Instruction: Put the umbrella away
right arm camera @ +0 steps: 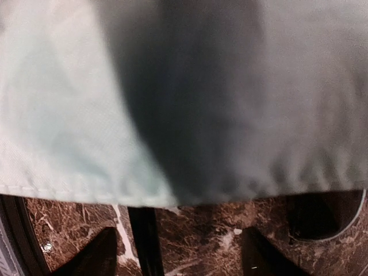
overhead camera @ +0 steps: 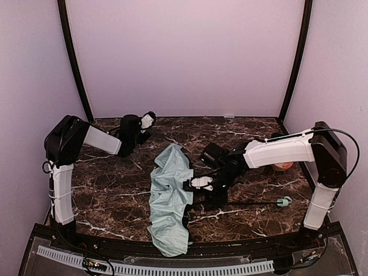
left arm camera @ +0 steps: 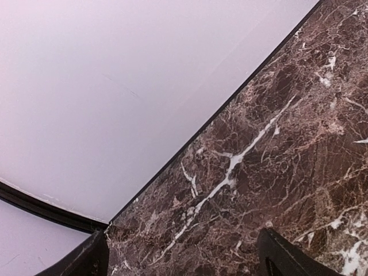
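Observation:
The umbrella's mint-green fabric [overhead camera: 169, 198] lies crumpled in a long heap at the table's middle front. Its thin black shaft [overhead camera: 247, 203] runs right along the table to the small mint handle [overhead camera: 283, 201]. My right gripper [overhead camera: 188, 184] hovers low at the fabric's right edge, open. In the right wrist view the fabric [right arm camera: 75, 115] fills the upper part. The shaft [right arm camera: 145, 241] passes between the open fingers [right arm camera: 99, 254], near the left one, my right gripper [right arm camera: 181, 256] holding nothing. My left gripper [overhead camera: 148, 121] is open and empty near the back wall, over bare marble [left arm camera: 184, 261].
A small orange-and-white round object [overhead camera: 283, 166] sits at the right, partly hidden behind my right forearm. The back wall [left arm camera: 115, 86] and its black base strip are close ahead of the left gripper. Side walls close the marble table [overhead camera: 115, 190] in.

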Controlling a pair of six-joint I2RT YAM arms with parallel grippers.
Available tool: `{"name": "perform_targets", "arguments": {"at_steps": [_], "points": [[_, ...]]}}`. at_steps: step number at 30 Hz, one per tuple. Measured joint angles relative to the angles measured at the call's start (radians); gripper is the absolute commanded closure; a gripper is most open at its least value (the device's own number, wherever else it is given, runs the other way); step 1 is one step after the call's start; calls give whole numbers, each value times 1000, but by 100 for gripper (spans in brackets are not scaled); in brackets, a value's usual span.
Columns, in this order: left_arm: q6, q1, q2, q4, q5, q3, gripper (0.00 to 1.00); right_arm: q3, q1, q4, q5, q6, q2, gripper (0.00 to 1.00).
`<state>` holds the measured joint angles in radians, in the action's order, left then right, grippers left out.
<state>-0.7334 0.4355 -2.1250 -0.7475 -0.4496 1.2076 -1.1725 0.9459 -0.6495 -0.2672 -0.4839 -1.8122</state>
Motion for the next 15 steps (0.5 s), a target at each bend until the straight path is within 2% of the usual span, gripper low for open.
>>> {"name": "perform_targets", "arguments": {"at_steps": [4, 9, 13, 15], "points": [[72, 7, 68, 136, -10, -1, 13, -2, -2, 10, 39, 14, 40, 0], [120, 77, 278, 284, -4, -68, 15, -20, -21, 11, 46, 13, 163, 1], [137, 246, 480, 385, 13, -126, 20, -58, -65, -3, 10, 2, 277, 0], [191, 329, 547, 467, 76, -126, 21, -73, -90, 27, 3, 11, 323, 0]]}}
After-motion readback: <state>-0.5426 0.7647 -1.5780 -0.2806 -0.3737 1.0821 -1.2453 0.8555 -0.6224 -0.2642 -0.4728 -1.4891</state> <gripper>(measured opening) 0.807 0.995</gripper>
